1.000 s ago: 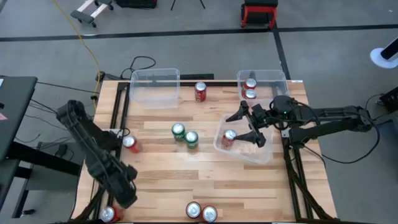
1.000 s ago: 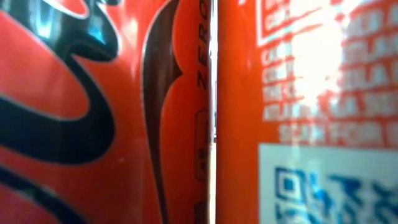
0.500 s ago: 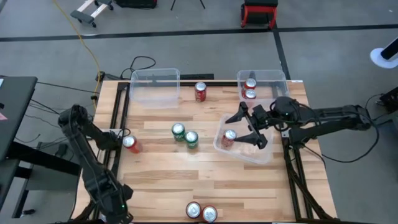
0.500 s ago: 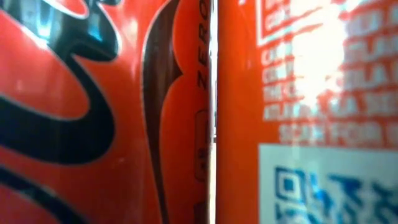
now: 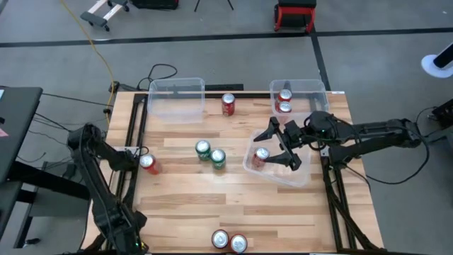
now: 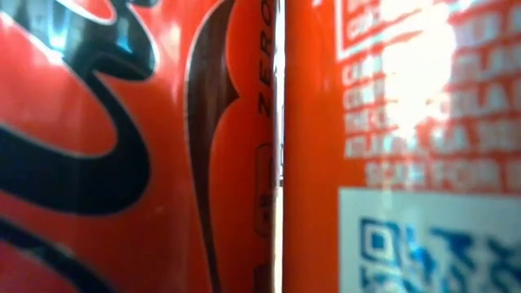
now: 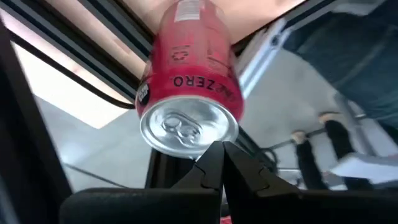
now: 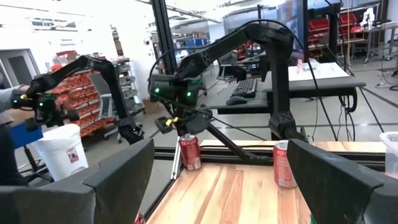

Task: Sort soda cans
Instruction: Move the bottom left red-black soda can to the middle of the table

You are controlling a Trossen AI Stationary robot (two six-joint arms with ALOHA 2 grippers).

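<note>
In the left wrist view, a red soda can [image 7: 189,68] with a silver top stands at the table's near left corner. My left gripper [image 7: 221,148] is shut right at its top rim; in the high view the arm [image 5: 106,198] hides this can. My right gripper [image 5: 280,146] hangs open over a tilted clear bin [image 5: 301,177] that holds a red can [image 5: 260,157]. Loose on the table stand two green cans [image 5: 210,153], a red can [image 5: 147,163] at the left, one [image 5: 228,104] at the back and two [image 5: 229,241] at the near edge. My left gripper meets the can's top rim [image 7: 208,144] with its shut fingertips, on the rim's side nearest the wrist. The fingers slant down from above. Whether any of the rim lies between them, I cannot tell. The can stands upright on the table corner [image 8: 189,152].
A clear bin [image 5: 177,99] stands at the back left, and another [image 5: 304,88] at the back right holds two red cans [image 5: 284,101]. The two near-edge cans [image 6: 163,146] fill the low view. Black frame rails [image 5: 138,134] run along the table's left and right edges.
My left arm has swung toward the table's near left corner and gone down; it now covers the red can that showed there a second ago. That can and all the others stand where they were.
</note>
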